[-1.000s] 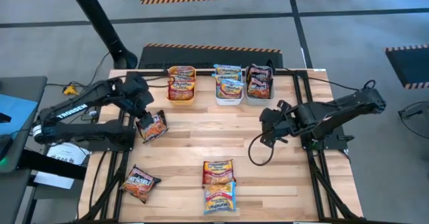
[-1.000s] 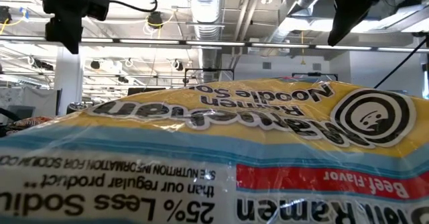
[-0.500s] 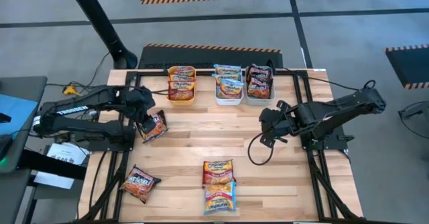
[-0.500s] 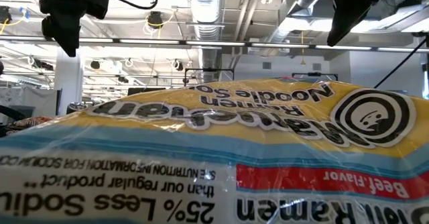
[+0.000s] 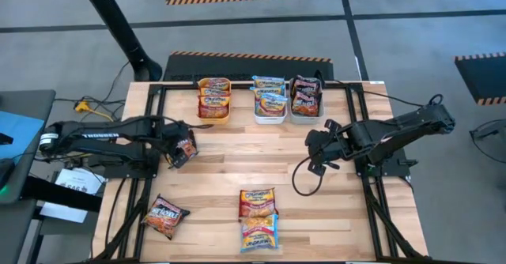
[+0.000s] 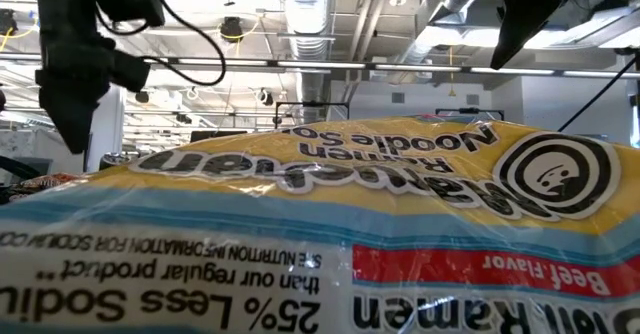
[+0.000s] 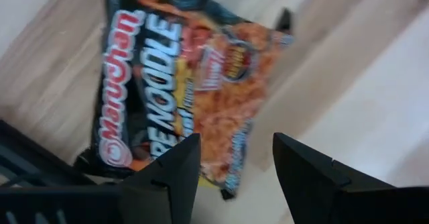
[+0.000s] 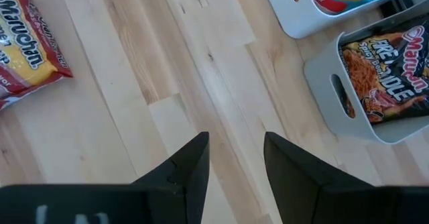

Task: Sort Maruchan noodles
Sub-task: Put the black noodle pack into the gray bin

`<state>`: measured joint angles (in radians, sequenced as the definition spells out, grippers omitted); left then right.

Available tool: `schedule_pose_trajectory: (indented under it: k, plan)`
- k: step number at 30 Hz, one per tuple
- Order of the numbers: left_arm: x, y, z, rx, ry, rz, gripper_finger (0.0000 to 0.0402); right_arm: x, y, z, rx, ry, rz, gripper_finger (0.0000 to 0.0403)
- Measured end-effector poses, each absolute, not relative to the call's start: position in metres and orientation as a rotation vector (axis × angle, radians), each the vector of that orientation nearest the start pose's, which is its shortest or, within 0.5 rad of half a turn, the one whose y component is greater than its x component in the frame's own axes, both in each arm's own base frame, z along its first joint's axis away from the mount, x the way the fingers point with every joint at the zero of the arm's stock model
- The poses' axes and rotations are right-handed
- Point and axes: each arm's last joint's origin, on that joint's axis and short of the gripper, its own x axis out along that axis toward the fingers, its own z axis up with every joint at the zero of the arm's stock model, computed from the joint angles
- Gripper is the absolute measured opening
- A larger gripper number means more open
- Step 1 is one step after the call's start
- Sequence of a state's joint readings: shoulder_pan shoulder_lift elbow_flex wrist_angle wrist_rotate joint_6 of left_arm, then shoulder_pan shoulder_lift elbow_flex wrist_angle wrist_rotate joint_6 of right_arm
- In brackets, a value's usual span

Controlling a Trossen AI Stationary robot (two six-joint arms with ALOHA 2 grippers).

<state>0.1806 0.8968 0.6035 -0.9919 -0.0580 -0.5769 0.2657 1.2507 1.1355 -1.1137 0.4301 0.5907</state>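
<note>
A dark maroon Maruchan packet (image 5: 186, 145) (image 7: 181, 90) lies flat on the wood at the table's left. My left gripper (image 5: 175, 151) (image 7: 234, 163) points steeply down just above the packet's corner, fingers open; I see no touch. My right gripper (image 5: 316, 158) (image 8: 234, 153) hangs open over bare wood at the right, nothing between its fingers. Another dark packet (image 5: 164, 216) lies near the front left. A red-yellow packet (image 5: 258, 204) and a blue-yellow one (image 5: 259, 234) lie at the front centre. More packets fill the far bins.
An orange bin (image 5: 213, 112), a white bin (image 5: 269, 118) and a grey bin (image 5: 306, 117) stand side by side at the far edge. Black frame rails (image 5: 150, 137) run along both table sides. A yellow-blue packet (image 6: 320, 224) fills the low view.
My left gripper has sunk toward the dark maroon packet at the table's left and now stands just above it, still open. The packet has stayed where it lay.
</note>
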Motion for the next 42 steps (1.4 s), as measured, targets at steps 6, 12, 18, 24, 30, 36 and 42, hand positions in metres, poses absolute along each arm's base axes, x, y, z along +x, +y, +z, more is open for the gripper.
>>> schedule_pose_trajectory:
  k: [6, 12, 18, 24, 30, 36, 42]
  plan:
    - [0.132, 0.026, 0.185, -0.573, 1.18, 0.599, 0.0173, 0.214, 0.046, 0.297, 0.104, 1.056, -0.47, 0.0166]
    - [0.133, 0.028, 0.165, -0.555, 1.179, 0.636, 0.0173, 0.214, 0.046, 0.297, 0.105, 1.055, -0.47, 0.0166]
    - [0.138, 0.029, 0.157, -0.58, 1.222, 0.701, 0.0173, 0.215, 0.046, 0.297, 0.11, 1.049, -0.469, 0.0166]
    - [0.142, 0.03, 0.151, -0.561, 1.256, 0.715, 0.0153, 0.216, 0.046, 0.298, 0.114, 1.04, -0.467, 0.0166]
    - [0.143, 0.031, 0.15, -0.539, 1.245, 0.694, 0.0077, 0.216, 0.046, 0.298, 0.116, 1.036, -0.467, 0.0166]
    - [0.149, 0.031, 0.152, -0.508, 1.209, 0.626, 0.0006, 0.216, 0.047, 0.298, 0.135, 1.038, -0.46, 0.0166]
    - [0.16, 0.024, 0.163, -0.473, 1.173, 0.526, 0.0, 0.217, 0.048, 0.298, 0.184, 1.039, -0.439, 0.0166]
